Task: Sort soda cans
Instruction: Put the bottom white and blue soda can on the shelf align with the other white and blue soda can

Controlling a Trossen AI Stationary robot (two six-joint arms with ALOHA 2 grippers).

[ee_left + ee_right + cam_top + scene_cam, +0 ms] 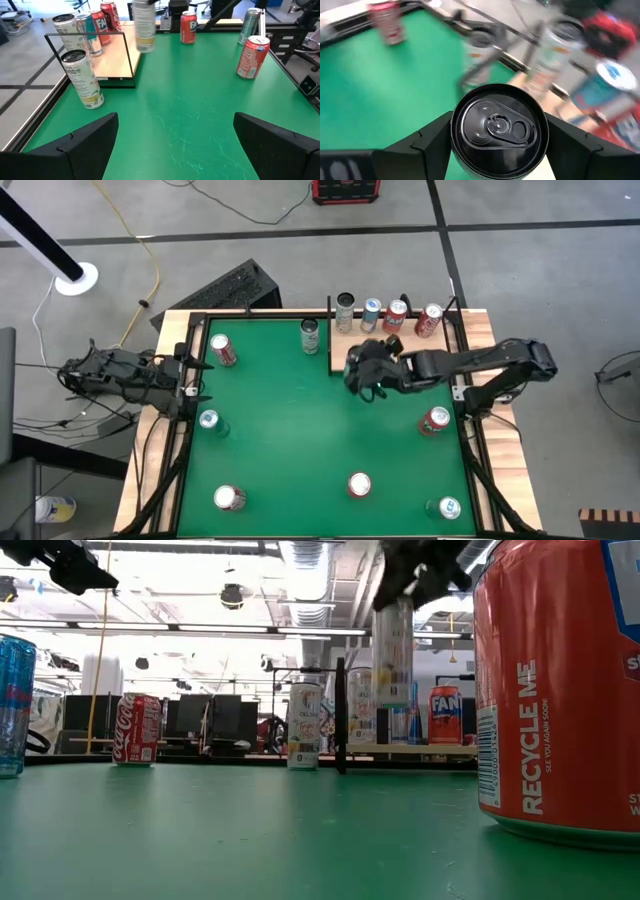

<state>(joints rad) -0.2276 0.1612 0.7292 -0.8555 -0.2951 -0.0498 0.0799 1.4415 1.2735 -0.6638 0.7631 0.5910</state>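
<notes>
My right gripper (366,373) is over the table's far middle, shut on a pale soda can with a dark top (499,127). That can hangs blurred in the low view (392,650) and in the left wrist view (144,25). My left gripper (175,145) waits open at the table's left edge (190,380). Other soda cans stand upright on the green mat: a red one (222,350), a white and green one (310,335), a teal one (210,421), a red one (435,420) and more near the front. My right gripper pinches the can's upper wall (456,145), just under the rim, between its two fingers (420,145), one on each side. The fingers come slanting down from the table's right. The can hangs upright below the gripper, lifted clear of the mat (392,690).
A black upright divider (330,340) stands at the far edge. Beyond it, several cans (396,315) stand in a row on a wooden strip. Three more cans (358,485) stand near the front edge. A black rail (470,430) borders the mat. The mat's middle (300,420) is bare.
</notes>
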